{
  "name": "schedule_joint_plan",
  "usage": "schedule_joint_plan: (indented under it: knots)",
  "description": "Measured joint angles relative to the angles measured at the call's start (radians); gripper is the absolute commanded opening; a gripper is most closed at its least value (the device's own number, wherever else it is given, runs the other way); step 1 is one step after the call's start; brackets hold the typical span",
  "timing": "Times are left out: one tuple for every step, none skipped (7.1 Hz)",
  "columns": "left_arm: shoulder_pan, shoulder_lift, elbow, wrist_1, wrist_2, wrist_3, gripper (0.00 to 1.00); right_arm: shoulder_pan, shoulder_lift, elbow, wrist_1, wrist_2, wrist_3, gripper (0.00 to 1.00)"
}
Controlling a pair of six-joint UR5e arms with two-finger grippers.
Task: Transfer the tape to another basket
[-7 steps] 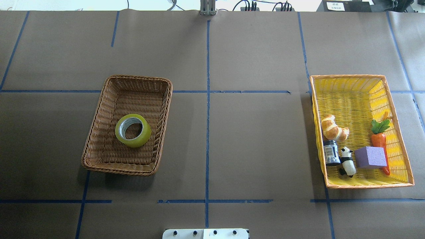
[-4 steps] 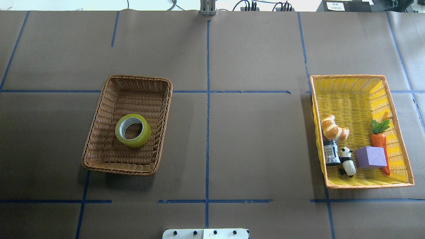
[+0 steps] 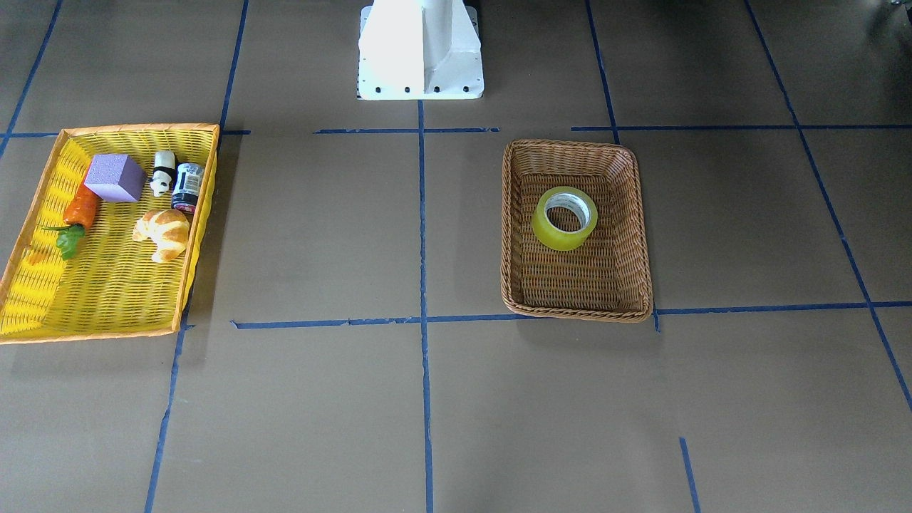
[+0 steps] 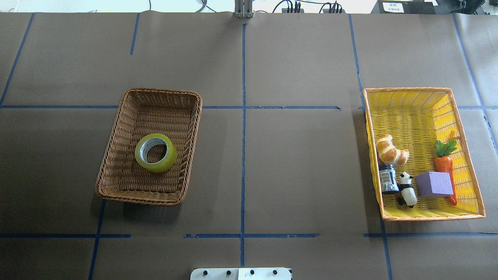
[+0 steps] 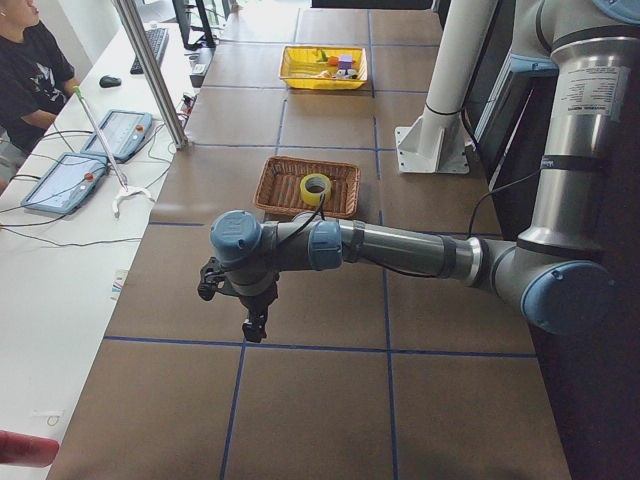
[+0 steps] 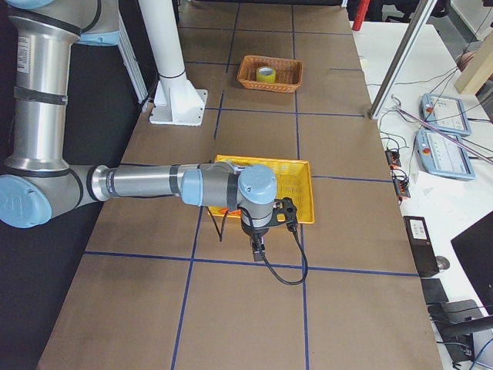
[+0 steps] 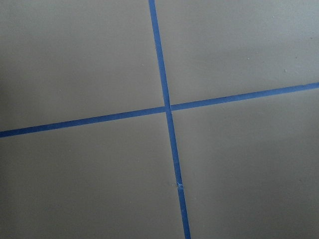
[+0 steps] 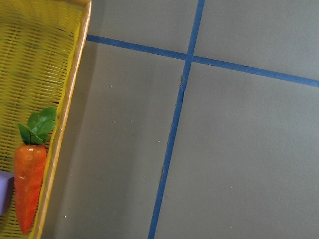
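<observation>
Lying flat on its side, hole facing up, the tape [image 4: 160, 166] sits in the near half of the brown basket [image 4: 155, 112] on the left of the table [image 4: 295, 163], clear of all four walls. It is likely light but stiff: a hard card core under a smooth, glossy wound band that could slip against bare fingers. The best hold is probably one finger down the hole and one outside, pinching the ring's wall; spanning the whole roll would need a wide spread. The basket's raised sides call for a straight lift before any sideways travel.

The left gripper [image 5: 255, 325] hangs over bare table well apart from the basket, and whether it is spread or closed cannot be told.

Farther right, the yellow basket [image 4: 404, 116] holds a croissant [image 4: 391, 151], a jar [image 4: 387, 179], a panda [image 4: 407, 189], a purple block [image 4: 434, 184] and a carrot [image 4: 444, 163], all crowded at its near end. The right gripper [image 6: 258, 248] hovers just beside that basket, its state also impossible to tell.
</observation>
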Motion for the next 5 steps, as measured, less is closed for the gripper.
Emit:
schedule_joint_plan:
  knots:
    - [0.001,0.019,-0.010,0.002,0.000,-0.003,1.00,-0.004,0.003,-0.005,0.001,-0.002,0.001,1.00]
    - [0.001,0.033,-0.014,0.001,0.000,-0.005,1.00,-0.008,0.008,-0.012,0.003,-0.003,0.002,1.00]
    - [0.002,0.046,-0.019,-0.002,-0.001,-0.005,1.00,-0.009,0.009,-0.018,0.005,-0.003,-0.001,1.00]
    - [0.003,0.054,-0.029,-0.004,0.000,-0.005,1.00,-0.010,0.010,-0.022,0.007,-0.002,-0.006,1.00]
    - [0.004,0.057,-0.043,-0.002,0.000,-0.006,1.00,-0.012,0.010,-0.024,0.007,0.000,-0.006,1.00]
